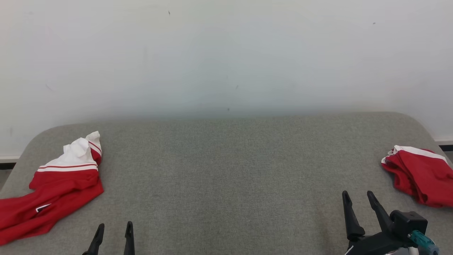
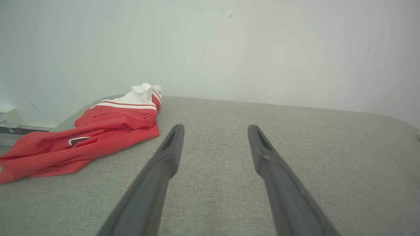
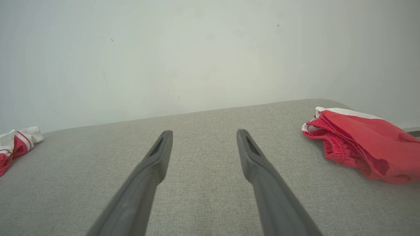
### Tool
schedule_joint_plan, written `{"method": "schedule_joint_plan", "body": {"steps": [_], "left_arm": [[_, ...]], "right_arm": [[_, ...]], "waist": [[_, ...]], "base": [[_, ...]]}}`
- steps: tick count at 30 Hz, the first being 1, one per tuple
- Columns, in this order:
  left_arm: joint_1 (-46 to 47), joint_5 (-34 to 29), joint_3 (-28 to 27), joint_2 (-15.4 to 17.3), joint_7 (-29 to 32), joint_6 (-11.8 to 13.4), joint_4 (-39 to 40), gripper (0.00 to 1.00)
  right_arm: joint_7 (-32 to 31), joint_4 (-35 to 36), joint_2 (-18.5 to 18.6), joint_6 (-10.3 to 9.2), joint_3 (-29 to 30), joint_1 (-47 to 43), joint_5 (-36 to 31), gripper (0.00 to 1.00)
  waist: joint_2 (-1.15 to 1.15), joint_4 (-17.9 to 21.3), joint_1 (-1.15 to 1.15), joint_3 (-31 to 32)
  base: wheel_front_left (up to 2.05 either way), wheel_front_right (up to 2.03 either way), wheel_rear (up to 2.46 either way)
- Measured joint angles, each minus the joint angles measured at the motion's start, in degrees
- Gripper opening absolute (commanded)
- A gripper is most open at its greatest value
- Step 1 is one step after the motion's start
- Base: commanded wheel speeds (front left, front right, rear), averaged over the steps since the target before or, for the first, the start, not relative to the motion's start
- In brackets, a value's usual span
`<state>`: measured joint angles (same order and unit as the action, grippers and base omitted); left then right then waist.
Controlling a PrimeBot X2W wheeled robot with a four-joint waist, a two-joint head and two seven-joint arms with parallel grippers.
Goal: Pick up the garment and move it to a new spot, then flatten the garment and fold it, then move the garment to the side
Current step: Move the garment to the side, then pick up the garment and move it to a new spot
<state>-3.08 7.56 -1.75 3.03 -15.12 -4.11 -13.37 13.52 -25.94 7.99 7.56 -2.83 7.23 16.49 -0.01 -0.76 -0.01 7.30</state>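
looks like the start of a cycle. left end effector spread wide, empty, low at near edge of grey desk. right end effector likewise wide, gripping nothing. crumpled red-and-white garment heaped at desk's left end, well apart from both. second red garment roughly folded at right end, near right end effector, not touching; probably finished and set aside. still to do on crumpled one: pick up, move, flatten, fold, shift aside. none of it begun.

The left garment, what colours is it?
The garment is red, with a white red-striped end; clearest in left wrist view.
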Motion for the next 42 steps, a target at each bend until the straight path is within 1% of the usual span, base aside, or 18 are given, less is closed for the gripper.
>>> {"method": "schedule_joint_plan", "body": {"steps": [6,15,25,32,42], "left_arm": [[0.0,0.0,-0.2,-0.1,0.0,0.0,-0.6,1.00],[1.0,1.0,0.6,-0.1,0.0,-0.3,-0.5,1.00],[1.2,1.6,1.3,-0.1,0.0,0.1,-0.1,1.00],[1.4,1.8,1.1,-0.1,0.0,0.5,0.4,1.00],[1.2,1.0,-0.5,-0.2,0.0,0.2,0.8,1.00]], "right_arm": [[-1.9,2.1,-0.8,0.00,0.8,-1.1,-0.7,1.00],[-3.0,3.7,-2.0,0.00,2.0,-2.6,-1.5,1.00],[-3.9,4.8,-1.9,0.00,3.3,-3.9,-1.5,1.00],[-3.9,5.2,-2.3,0.00,3.1,-4.2,-1.5,1.00],[-3.7,5.2,-3.0,0.00,2.7,-4.3,-1.5,1.00]], "waist": [[0.01,0.1,0.01,0.1],[0.01,0.1,0.01,-0.1],[0.01,-0.9,0.01,-0.3],[0.01,-4.2,0.01,-0.7],[0.02,-11.8,0.02,-1.1]], "base": [[0.00,0.00,0.00],[0.00,0.00,0.00],[0.00,0.00,0.00],[0.00,0.00,0.00],[0.00,0.00,0.00]]}}
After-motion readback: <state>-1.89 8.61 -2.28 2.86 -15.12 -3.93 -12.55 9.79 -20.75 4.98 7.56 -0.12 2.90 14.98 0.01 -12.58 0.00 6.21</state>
